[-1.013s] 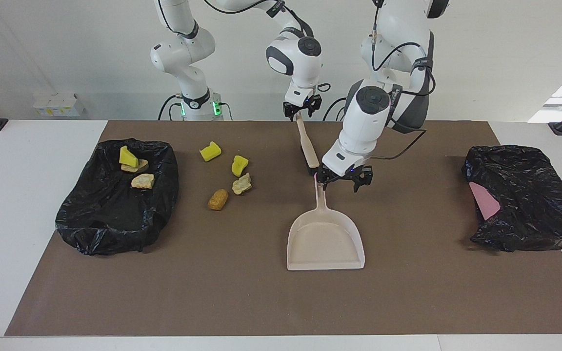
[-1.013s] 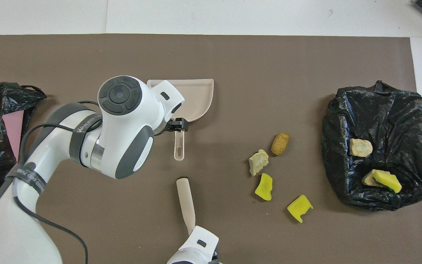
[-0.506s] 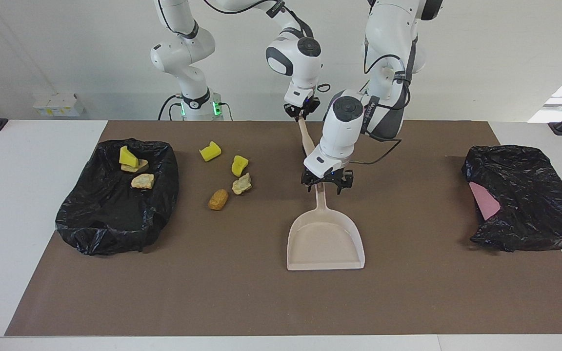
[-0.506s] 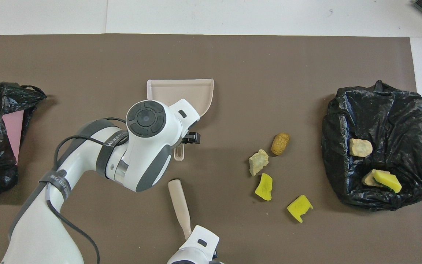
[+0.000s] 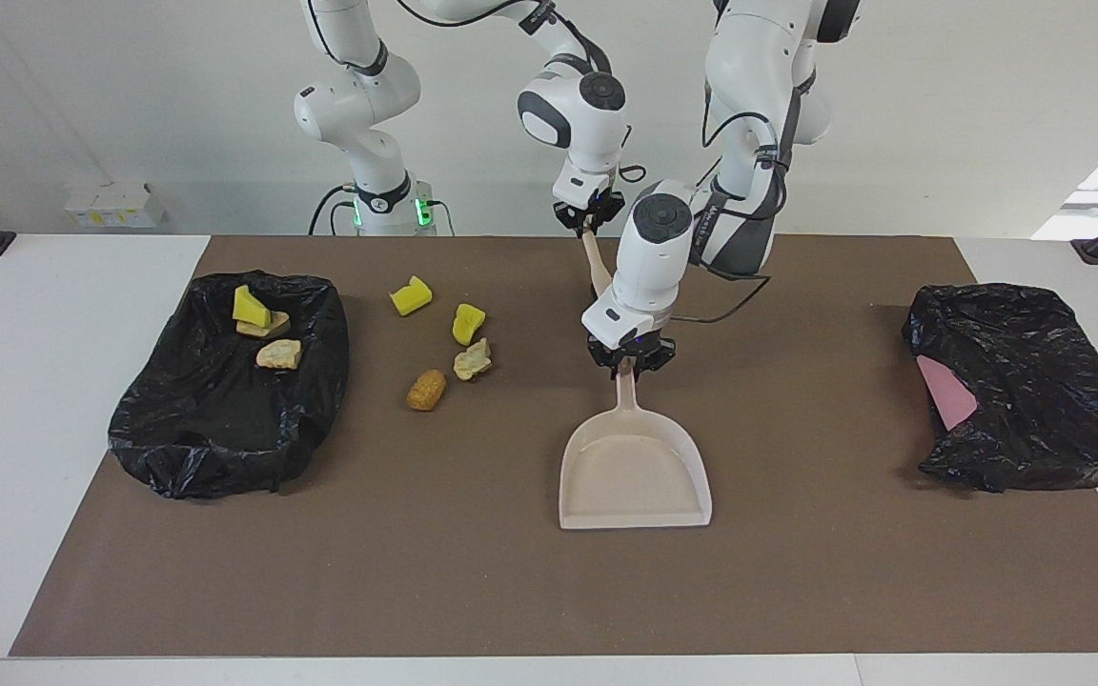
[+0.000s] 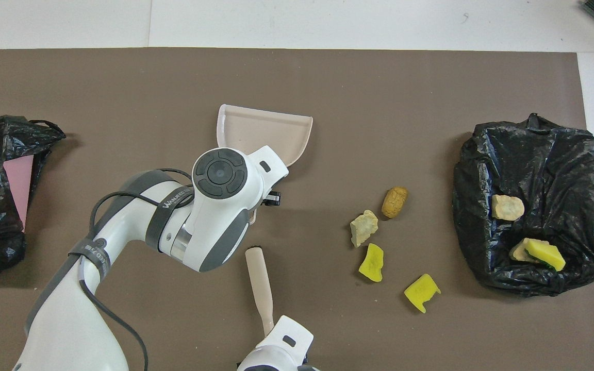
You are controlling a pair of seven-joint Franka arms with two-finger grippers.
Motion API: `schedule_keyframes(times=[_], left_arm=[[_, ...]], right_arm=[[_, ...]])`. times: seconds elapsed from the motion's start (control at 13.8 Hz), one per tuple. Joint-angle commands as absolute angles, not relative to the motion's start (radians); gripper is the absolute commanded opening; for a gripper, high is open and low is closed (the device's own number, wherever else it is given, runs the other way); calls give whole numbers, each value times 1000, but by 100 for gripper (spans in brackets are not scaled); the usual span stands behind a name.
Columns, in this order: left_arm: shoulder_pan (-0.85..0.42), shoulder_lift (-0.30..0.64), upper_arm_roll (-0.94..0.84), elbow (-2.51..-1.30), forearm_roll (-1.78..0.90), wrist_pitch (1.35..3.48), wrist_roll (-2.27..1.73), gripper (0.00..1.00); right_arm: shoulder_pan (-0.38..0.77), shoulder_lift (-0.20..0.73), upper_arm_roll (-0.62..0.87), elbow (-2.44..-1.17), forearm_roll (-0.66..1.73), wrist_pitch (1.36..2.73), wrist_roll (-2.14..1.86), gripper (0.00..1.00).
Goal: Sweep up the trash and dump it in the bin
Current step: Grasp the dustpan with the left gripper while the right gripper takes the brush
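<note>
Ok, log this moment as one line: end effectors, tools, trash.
left end effector: shut on beige plastic dustpan handle | right end effector: shut on beige brush handle | loose trash: four | black-bagged bin: three

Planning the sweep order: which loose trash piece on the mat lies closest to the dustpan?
The beige crust. The golden-brown lump and both yellow wedges lie farther from the dustpan.
</note>
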State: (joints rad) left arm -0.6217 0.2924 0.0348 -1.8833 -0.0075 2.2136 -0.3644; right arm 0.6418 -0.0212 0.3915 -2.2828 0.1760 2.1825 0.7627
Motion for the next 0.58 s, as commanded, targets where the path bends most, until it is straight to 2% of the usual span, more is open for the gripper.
schedule_keyframes(times=[0.0, 0.29, 0.51], left_arm=[[-600, 267, 51, -1875, 21, 2201, -279, 0], [-528, 235, 55, -1829, 23, 2131, -110, 0], [-444, 160, 54, -1832, 18, 2044, 194, 0]], right_arm=[[591, -164, 394, -2301, 186, 2074, 799, 0], [483, -331, 394, -2345, 186, 1901, 805, 0], [407, -425, 394, -2402, 186, 1792, 843, 0]])
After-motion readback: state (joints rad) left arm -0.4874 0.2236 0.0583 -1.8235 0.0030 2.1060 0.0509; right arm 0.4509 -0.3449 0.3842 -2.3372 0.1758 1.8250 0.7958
